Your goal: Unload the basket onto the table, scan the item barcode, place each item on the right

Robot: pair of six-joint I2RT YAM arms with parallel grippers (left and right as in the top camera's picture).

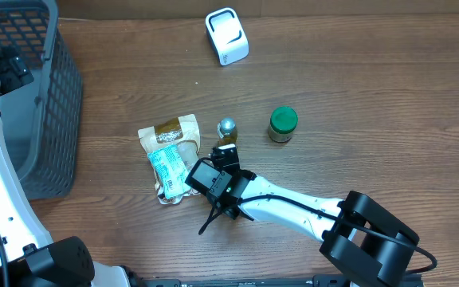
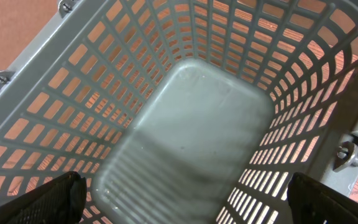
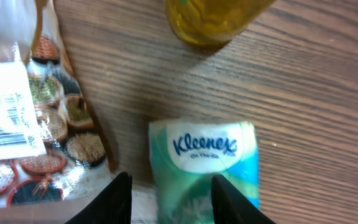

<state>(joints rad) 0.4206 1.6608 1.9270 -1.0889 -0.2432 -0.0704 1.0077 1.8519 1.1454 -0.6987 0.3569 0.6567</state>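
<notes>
Right gripper [image 3: 173, 202] hangs low over the teal-and-white Kleenex tissue pack [image 3: 204, 168], its two black fingers set a modest way apart. One finger stands clear of the pack's edge and the other overlaps its top, so the wrist view shows nothing pinched. That pack, which I take to be the item to scan, lies flat on the brown wooden table [image 3: 316, 93], well apart from the white boxy barcode scanner [image 1: 226, 36], on the robot's side of it and a little to the left. A clear printed snack bag with a white label [image 3: 30, 124] lies just to the left of the pack. A small bottle of yellow liquid [image 3: 210, 22] stands just beside both, directly on the robot's side of the scanner. A green-lidded jar [image 1: 282, 124] sits to the right of that line. Far to the scanner's left, the left gripper [image 2: 185, 205] hangs with its fingers spread wide above the grey plastic lattice basket [image 2: 185, 124], which holds nothing. By my reading the task has barely begun — no item is lifted and nothing faces the scanner. What remains is to grasp the pack, carry it across to the scanner and turn its barcode toward the window.
</notes>
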